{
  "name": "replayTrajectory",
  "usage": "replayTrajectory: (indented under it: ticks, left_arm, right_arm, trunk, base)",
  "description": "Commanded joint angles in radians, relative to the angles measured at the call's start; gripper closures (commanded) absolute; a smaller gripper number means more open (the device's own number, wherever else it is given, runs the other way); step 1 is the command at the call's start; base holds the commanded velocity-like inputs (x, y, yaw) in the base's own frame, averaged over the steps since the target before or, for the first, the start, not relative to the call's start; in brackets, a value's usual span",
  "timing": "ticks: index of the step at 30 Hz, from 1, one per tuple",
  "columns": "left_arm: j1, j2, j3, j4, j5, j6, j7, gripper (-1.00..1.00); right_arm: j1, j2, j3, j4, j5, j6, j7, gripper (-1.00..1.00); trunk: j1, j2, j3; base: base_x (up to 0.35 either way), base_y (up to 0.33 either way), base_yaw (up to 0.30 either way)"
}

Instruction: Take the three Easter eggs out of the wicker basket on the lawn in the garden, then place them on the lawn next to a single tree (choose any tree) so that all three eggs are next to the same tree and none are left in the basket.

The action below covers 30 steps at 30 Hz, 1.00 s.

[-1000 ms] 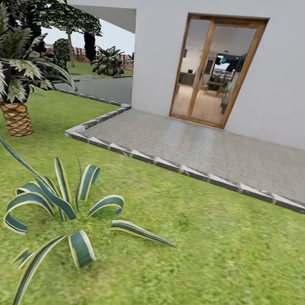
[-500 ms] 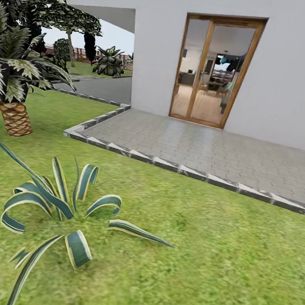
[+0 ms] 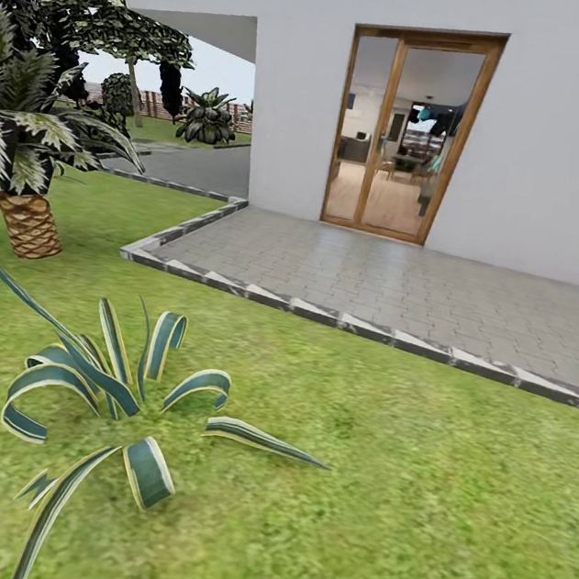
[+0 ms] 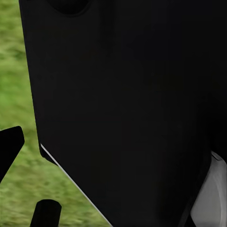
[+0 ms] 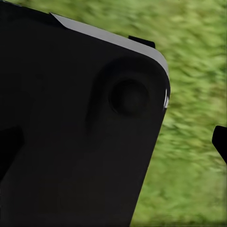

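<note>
Both wrist views look past dark robot body panels to blurred grass; whether either gripper is apart or together I cannot tell. From the head view, the lawn [image 3: 407, 493] holds a striped agave [image 3: 112, 393], then a grey paved patio [image 3: 401, 288], then the white house's glass door [image 3: 408, 131].

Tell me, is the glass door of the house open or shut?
Cannot tell: the wood-framed door shows the room behind it, but clear glass would look the same.
</note>
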Motion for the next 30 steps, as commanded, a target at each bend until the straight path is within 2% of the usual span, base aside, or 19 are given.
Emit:
replayTrajectory:
  ticks: [1, 9, 20, 30]
  left_arm:
    - [0.0, 0.0, 0.002, -0.001, 0.002, -0.002, 0.001, -1.0]
    - [0.0, 0.0, 0.003, -0.001, 0.003, -0.002, 0.001, -1.0]
    - [0.0, 0.0, 0.003, 0.0, 0.003, -0.002, 0.001, -1.0]
    - [0.0, 0.0, 0.003, 0.0, 0.003, -0.002, 0.001, -1.0]
  right_arm:
    - [-0.001, -0.001, 0.006, 0.001, -0.001, -0.004, -0.001, -1.0]
    - [-0.001, 0.001, 0.006, 0.001, -0.006, -0.005, 0.0, -1.0]
    - [-0.001, 0.0, 0.006, 0.0, -0.007, -0.007, 0.0, -1.0]
    - [-0.001, 0.001, 0.005, 0.0, -0.008, -0.005, -0.001, -1.0]
  trunk:
    - [0.0, 0.0, -0.001]
    - [0.0, 0.0, -0.001]
    - [0.0, 0.0, -0.001]
    - [0.0, 0.0, -0.001]
  base:
    - [0.0, 0.0, 0.0]
    - [0.0, 0.0, -0.01]
    - [0.0, 0.0, -0.201]
    - [0.003, 0.0, -0.02]
